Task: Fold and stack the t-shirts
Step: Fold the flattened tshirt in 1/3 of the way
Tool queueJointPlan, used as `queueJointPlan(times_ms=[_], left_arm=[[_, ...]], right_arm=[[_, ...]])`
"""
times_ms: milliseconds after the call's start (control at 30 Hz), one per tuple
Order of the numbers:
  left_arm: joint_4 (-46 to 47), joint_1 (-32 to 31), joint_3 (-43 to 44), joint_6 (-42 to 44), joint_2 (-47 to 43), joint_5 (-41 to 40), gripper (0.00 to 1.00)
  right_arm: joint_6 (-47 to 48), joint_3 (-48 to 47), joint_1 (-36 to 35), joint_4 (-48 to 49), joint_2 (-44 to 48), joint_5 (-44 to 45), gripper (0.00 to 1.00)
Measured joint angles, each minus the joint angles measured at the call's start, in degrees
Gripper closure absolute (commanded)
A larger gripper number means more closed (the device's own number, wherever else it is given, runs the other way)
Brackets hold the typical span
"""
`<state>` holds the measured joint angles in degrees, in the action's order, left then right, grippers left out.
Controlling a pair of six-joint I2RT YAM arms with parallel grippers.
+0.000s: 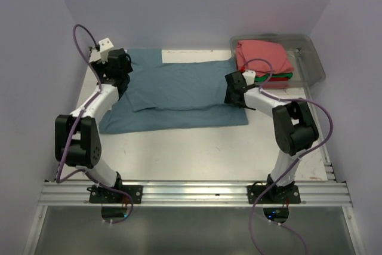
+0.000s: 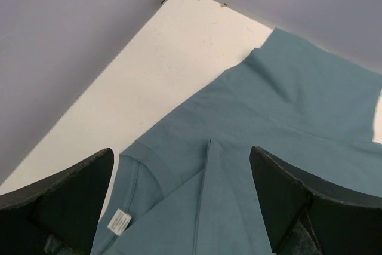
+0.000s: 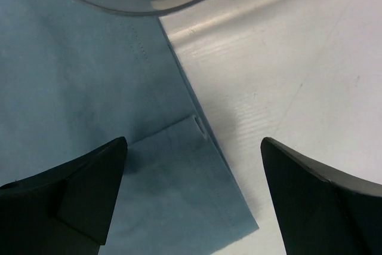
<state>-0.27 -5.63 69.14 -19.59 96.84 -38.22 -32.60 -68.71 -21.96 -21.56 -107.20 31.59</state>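
Mid-fold, we judge: the slate-blue t-shirt [image 1: 179, 97] lies across the worktop's [image 1: 209, 153] far half with a lengthwise flap folded over, left gripper [image 1: 116, 67] and right gripper [image 1: 234, 88] gaping empty above its ends, so next we must pinch an edge for another fold.

Blue t-shirt [image 1: 179, 97] is showing plain dusty slate-blue, no print, w/ a white tag [image 2: 119, 221]. Pink t-shirt [image 1: 262, 55] is showing plain salmon, green t-shirt [image 1: 286, 76] a deep green, red t-shirt [image 1: 273, 83] a bright red. Bin [image 1: 315, 58] is looking clear, greyish. Table [image 1: 209, 153] is looking white, walls [image 1: 179, 4] pale lilac; arms [image 1: 98, 103] blk & white, cables [image 1: 76, 31] purple, rail [image 1: 197, 192] silver.
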Motion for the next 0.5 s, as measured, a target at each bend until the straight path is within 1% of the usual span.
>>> queueJointPlan(times_ms=[200, 300, 333, 367, 400, 433, 500], left_arm=[[-2.7, -0.9, -5.6, -2.4, -12.9, 2.5, 0.0], [-5.5, -1.7, -6.5, -4.3, -16.2, 4.7, 0.0], [-6.3, -1.8, -6.9, -5.0, -17.0, 5.6, 0.0], [-7.1, -1.9, -7.4, -5.5, -17.6, 6.3, 0.0], [-8.1, -1.9, -8.2, -6.2, -18.4, 7.1, 0.03], [-9.0, -1.9, -9.1, -6.7, -19.3, 8.1, 0.06], [-11.0, -1.9, -11.2, -7.9, -20.9, 10.1, 0.24]], right_arm=[[0.7, 3.4, -0.4, 1.2, 10.4, 0.2, 0.02], [0.7, 3.4, -0.8, 1.2, 14.4, 0.3, 0.1], [0.7, 3.4, -0.9, 1.1, 15.3, 0.3, 0.45], [1.0, 3.5, -0.9, 1.1, 15.9, 0.1, 0.9], [1.0, 3.8, -1.0, 1.2, 16.4, -0.6, 1.0], [1.0, 4.4, -1.0, 1.4, 16.7, -1.5, 1.0], [1.3, 5.7, -1.1, 1.9, 16.8, -4.9, 1.0]])
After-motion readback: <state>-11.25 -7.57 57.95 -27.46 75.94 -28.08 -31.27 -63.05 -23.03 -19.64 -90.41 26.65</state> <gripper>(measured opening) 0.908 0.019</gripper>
